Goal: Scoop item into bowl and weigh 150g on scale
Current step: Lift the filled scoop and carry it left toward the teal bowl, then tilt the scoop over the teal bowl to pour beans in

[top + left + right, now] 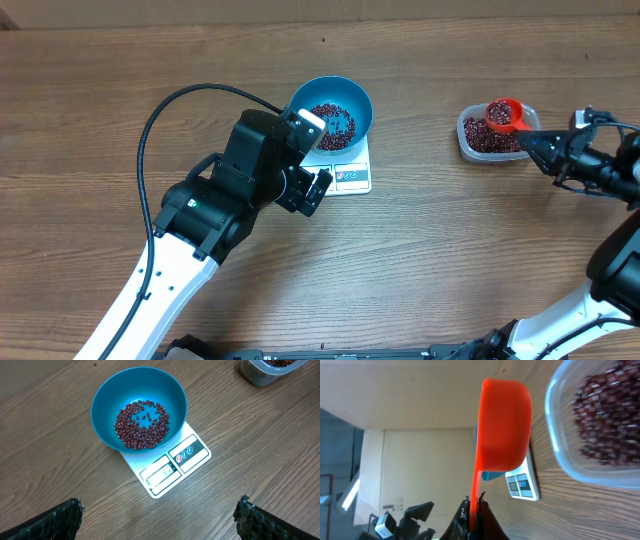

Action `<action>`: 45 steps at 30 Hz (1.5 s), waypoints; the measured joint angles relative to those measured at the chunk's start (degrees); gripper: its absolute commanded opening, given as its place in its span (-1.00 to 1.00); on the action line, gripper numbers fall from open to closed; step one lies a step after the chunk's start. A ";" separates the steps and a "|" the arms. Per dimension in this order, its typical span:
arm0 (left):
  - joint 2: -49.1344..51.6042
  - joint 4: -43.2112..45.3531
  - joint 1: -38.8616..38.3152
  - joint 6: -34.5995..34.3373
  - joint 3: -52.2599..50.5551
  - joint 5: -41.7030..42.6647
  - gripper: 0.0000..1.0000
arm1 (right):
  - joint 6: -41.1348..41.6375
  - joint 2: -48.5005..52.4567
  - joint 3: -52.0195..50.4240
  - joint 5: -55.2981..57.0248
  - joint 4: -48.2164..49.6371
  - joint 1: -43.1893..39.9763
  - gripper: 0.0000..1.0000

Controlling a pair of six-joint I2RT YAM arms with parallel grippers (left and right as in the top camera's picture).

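The blue bowl [357, 100] stands on the white scale [352, 177], with a thin layer of red-brown beans [332, 122] in its bottom. In the left wrist view the bowl [105, 405], its beans [142, 425] and the scale [175, 467] lie just ahead of my left gripper [160, 520], which is open with nothing between its fingers. That gripper [315, 158] hovers at the bowl's near-left side. My right gripper [535, 140] is shut on the handle of a red scoop [503, 113], which is heaped with beans and held over the clear container [470, 140]. The right wrist view shows the scoop [504, 425] from the side.
The clear container [560, 455] of beans [610, 425] sits right of the scale [522, 485], near the right arm. A black cable [160, 120] loops over the table behind the left arm. Bare wooden table [430, 260] lies in front.
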 measured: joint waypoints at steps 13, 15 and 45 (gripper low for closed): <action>0.00 0.00 0.00 0.00 0.00 0.00 0.99 | -0.63 0.00 0.00 -7.50 1.81 14.08 -0.92; 0.00 0.00 0.00 0.00 -0.02 0.00 0.99 | -0.66 0.00 0.00 -7.82 1.95 16.39 -0.92; 0.26 0.00 0.00 0.02 -0.04 0.00 0.99 | 44.00 0.07 -0.48 3.30 54.95 38.69 -0.93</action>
